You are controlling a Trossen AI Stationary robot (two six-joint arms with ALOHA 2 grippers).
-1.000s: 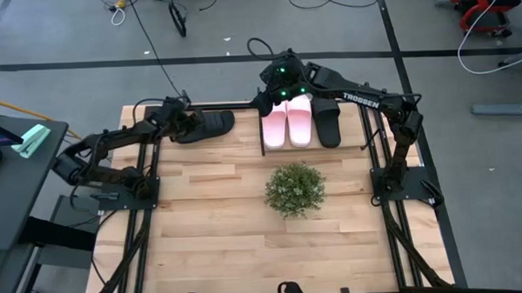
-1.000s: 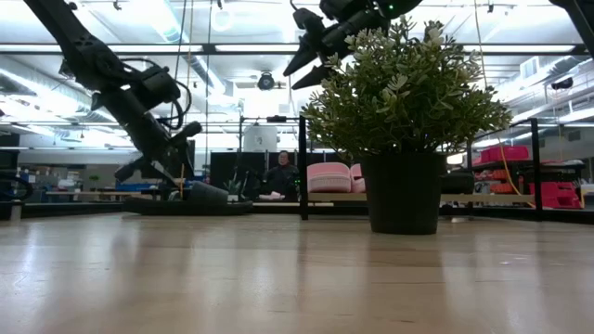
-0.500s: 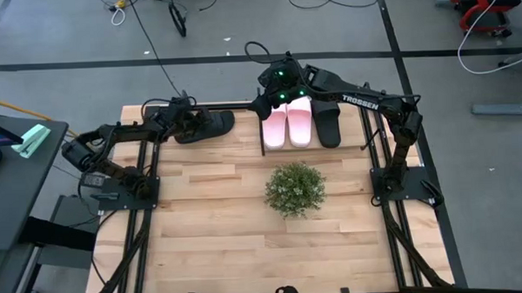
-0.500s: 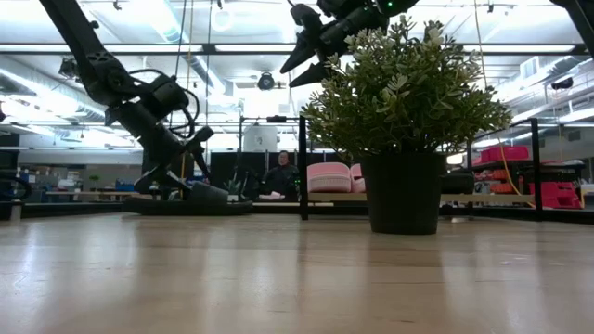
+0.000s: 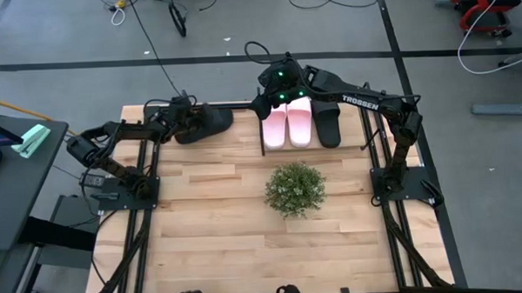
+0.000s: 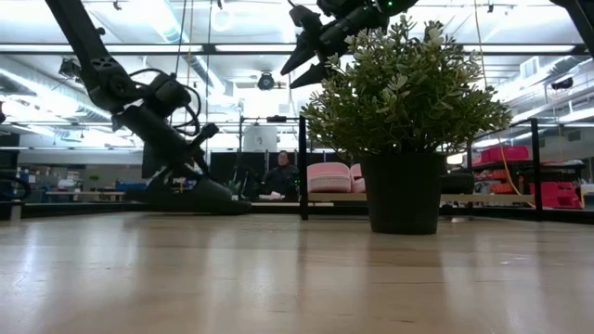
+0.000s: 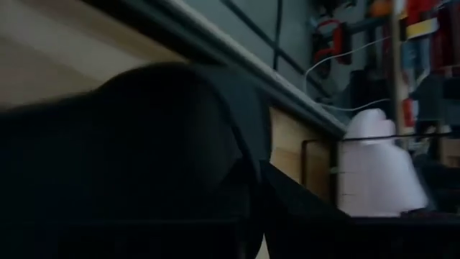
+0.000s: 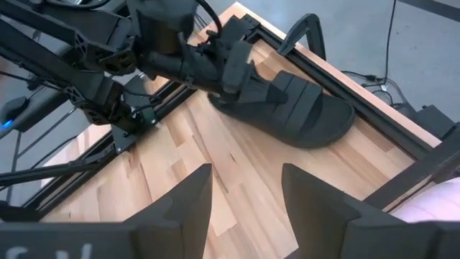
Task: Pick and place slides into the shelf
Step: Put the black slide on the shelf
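Now, the shelf point(image 5: 365, 125) sits top centre-right of the high view w/ two pink slides point(image 5: 288, 126) and one black slide point(image 5: 328, 123) already in it. Last black slide point(image 5: 206, 122) lies upper left, near the table's back edge, well apart from the shelf. Risk, I'd judge: grip is at the slide's strap only, so it could swing or slip on lift, or catch a post going in. Left gripper point(image 5: 184, 123) is clamped narrow on that slide. Right gripper point(image 5: 281, 87) hovers above the shelf, part open, holding nothing.
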